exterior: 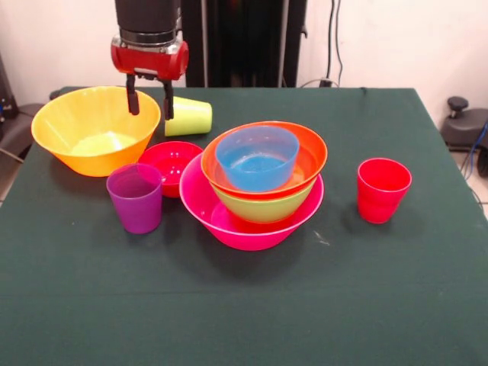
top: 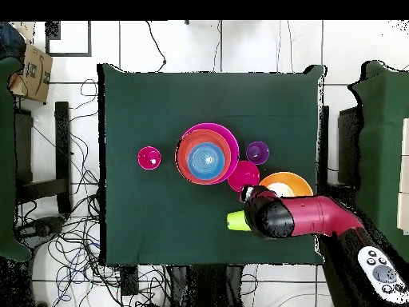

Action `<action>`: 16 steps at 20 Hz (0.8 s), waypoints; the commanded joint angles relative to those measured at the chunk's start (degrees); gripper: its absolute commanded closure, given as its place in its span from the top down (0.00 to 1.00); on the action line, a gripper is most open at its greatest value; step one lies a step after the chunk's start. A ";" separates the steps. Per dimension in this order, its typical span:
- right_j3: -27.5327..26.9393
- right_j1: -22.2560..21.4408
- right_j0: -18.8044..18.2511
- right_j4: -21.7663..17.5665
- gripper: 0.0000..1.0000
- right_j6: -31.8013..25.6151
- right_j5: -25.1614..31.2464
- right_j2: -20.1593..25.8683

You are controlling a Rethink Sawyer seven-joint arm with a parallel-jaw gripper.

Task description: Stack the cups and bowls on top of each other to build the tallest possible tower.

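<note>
Open claw hanging over the back-left of the desk, tower standing at centre.

In the front view the red and black claw (exterior: 149,99) hangs with its two dark fingers apart and nothing between them. At its 8 o'clock sits the large glossy yellow-orange plastic bowl (exterior: 95,130); at 3 o'clock lies the tipped lime green translucent cup (exterior: 189,117). Below are the small red bowl (exterior: 171,165) and purple tumbler (exterior: 135,197). The tower (exterior: 258,183), at 5 o'clock, nests blue, orange-red and green bowls in the wide pink one. The red cup (exterior: 383,189) stands apart at the tower's 3 o'clock on the dark green desk (exterior: 252,305).
</note>
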 commanded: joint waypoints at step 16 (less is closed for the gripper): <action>-4.58 10.05 3.34 -13.24 1.00 -9.46 1.34 3.18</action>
